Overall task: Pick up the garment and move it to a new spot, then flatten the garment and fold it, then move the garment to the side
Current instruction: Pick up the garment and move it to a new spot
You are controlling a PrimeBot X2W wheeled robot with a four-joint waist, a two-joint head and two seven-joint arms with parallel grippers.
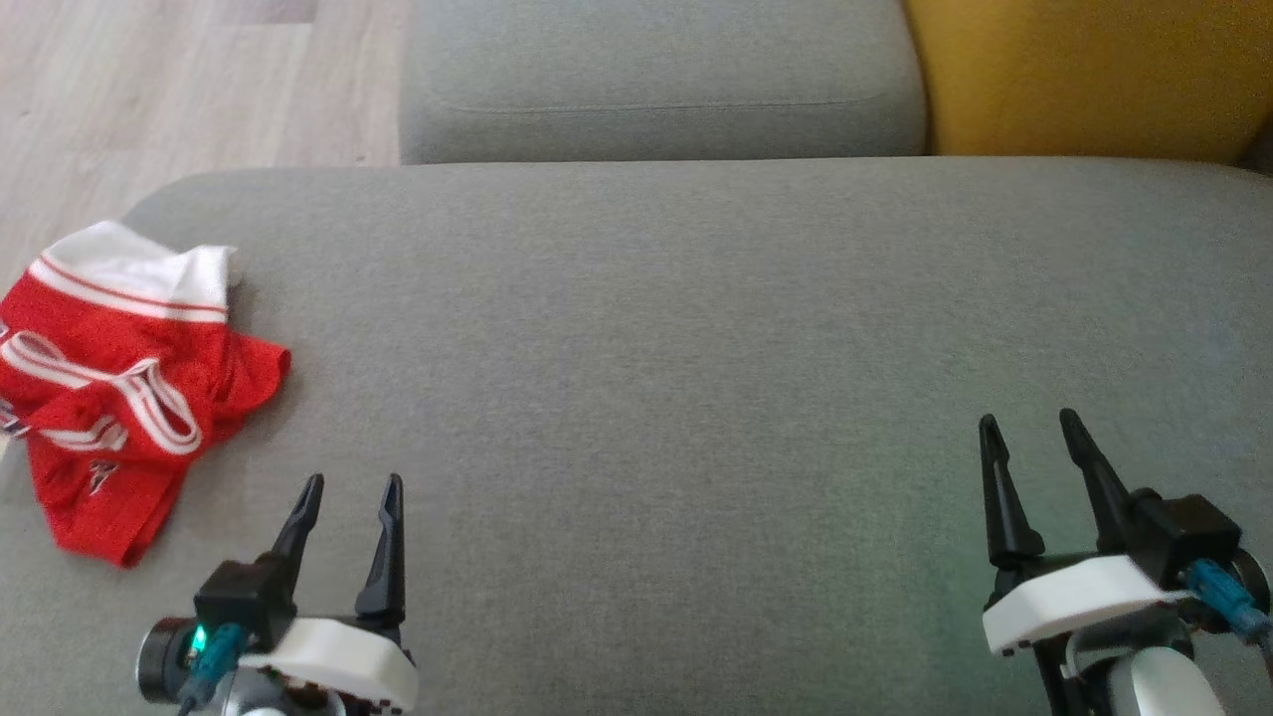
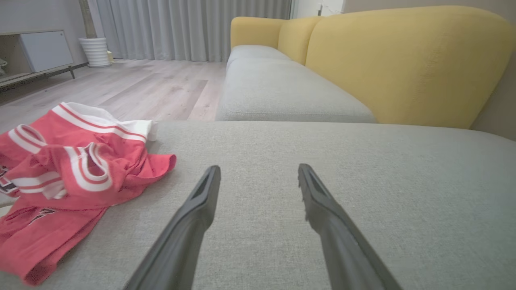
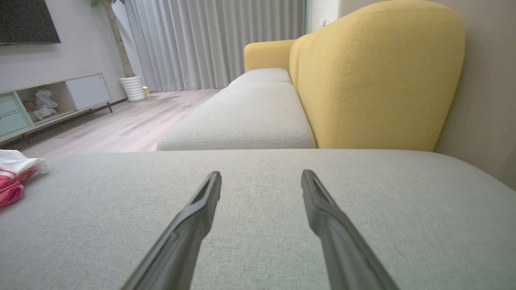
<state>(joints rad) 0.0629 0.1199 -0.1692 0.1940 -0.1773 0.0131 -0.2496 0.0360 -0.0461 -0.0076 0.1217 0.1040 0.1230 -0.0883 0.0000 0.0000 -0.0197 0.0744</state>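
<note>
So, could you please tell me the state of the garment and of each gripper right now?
garment: crumpled, not folded, lying at the left edge of the cushion, untouched.
left gripper: jaws open, empty, near the garment.
right gripper: jaws open, empty, far from it.

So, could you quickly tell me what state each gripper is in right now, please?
Left gripper: open, holding nothing.
Right gripper: open, holding nothing.
</note>
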